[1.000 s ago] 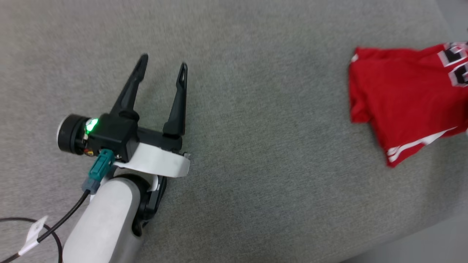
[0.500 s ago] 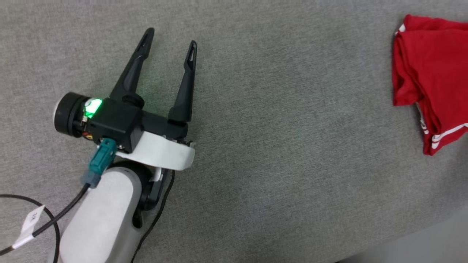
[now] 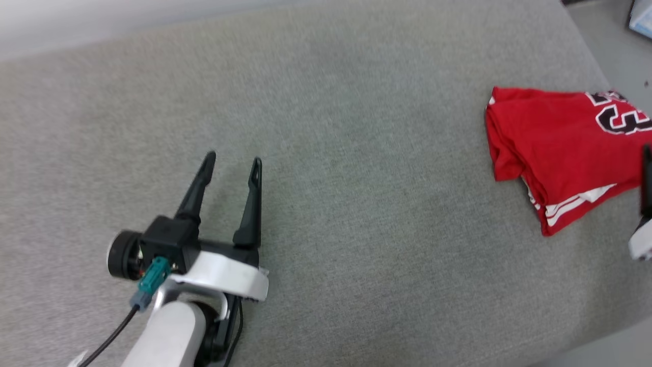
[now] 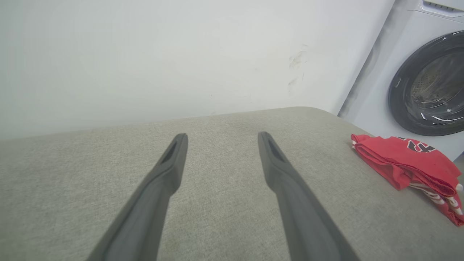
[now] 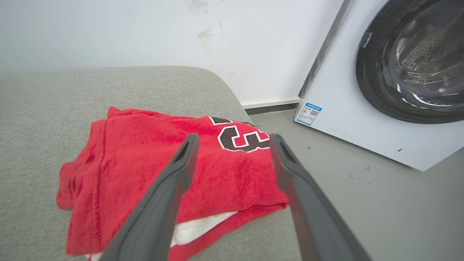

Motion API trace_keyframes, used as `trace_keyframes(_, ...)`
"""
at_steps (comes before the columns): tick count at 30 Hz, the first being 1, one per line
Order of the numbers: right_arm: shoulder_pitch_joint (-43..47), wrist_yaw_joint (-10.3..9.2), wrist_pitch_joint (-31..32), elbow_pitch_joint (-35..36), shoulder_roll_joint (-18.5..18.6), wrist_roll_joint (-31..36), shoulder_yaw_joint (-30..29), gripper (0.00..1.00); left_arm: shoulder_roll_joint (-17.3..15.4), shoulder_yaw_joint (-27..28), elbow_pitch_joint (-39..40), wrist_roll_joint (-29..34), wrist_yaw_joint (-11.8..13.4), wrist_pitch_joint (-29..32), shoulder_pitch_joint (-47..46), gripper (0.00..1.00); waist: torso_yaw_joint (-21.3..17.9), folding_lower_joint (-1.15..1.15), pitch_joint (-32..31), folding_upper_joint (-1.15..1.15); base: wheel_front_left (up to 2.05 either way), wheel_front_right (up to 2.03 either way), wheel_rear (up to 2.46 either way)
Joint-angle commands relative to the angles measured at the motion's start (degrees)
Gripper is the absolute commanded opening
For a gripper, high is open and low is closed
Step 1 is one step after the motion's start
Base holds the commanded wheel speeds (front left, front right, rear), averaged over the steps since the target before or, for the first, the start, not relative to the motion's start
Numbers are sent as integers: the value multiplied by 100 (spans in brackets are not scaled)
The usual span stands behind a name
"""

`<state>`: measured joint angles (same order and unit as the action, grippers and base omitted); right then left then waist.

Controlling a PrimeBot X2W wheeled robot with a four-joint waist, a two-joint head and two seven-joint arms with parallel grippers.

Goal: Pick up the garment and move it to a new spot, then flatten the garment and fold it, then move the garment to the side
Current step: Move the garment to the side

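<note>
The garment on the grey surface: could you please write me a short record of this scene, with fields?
garment: red, folded, lying near the right end of the grey surface, number print facing up
left hand: open, empty, over bare surface, well apart from the garment
right hand: open, fingers reaching over the garment, not gripping it
background: white washing machine on the floor beyond the surface's end
task stage: garment looks folded and set to the side

The garment (image 3: pixel 560 145) and right claw (image 3: pixel 645 178) run off the head view's right edge.
</note>
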<state>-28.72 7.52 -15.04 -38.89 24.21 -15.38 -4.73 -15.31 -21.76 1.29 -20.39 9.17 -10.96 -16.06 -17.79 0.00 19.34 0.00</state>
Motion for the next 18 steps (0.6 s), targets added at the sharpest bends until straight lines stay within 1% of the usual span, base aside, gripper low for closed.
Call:
trace_keyframes(1, 318, -6, -10, 204, -108, -56, 42, 100, 48, 31, -55, -69, 43, -65, 189, 100, 198, 0, -510, 0, 0, 0, 0)
trace_keyframes(5, 937, -5, 37, 737, -410, -126, 119, 100, 74, 113, -185, -167, 121, -169, 477, 100, 463, 0, -803, 0, 0, 0, 0)
trace_keyframes(10, 1529, -6, 263, 1383, -816, -188, 293, 100, 132, 252, -360, -292, 214, -286, 763, 100, 855, 0, -1109, 0, 0, 0, 0)
trace_keyframes(15, 1844, -5, 476, 2049, -1021, -228, 637, 100, 141, 402, -435, -346, 305, -348, 999, 100, 1259, 0, -1302, 0, 0, 0, 0)
trace_keyframes(16, 1844, -5, 476, 2049, -1021, -228, 637, 100, 141, 402, -435, -346, 305, -348, 999, 100, 1259, 0, -1302, 0, 0, 0, 0)
trace_keyframes(18, 1941, -6, 553, 2280, -1062, -138, 702, 100, 105, 458, -478, -340, 333, -364, 1067, 100, 1404, 0, -1367, 0, 0, 0, 0)
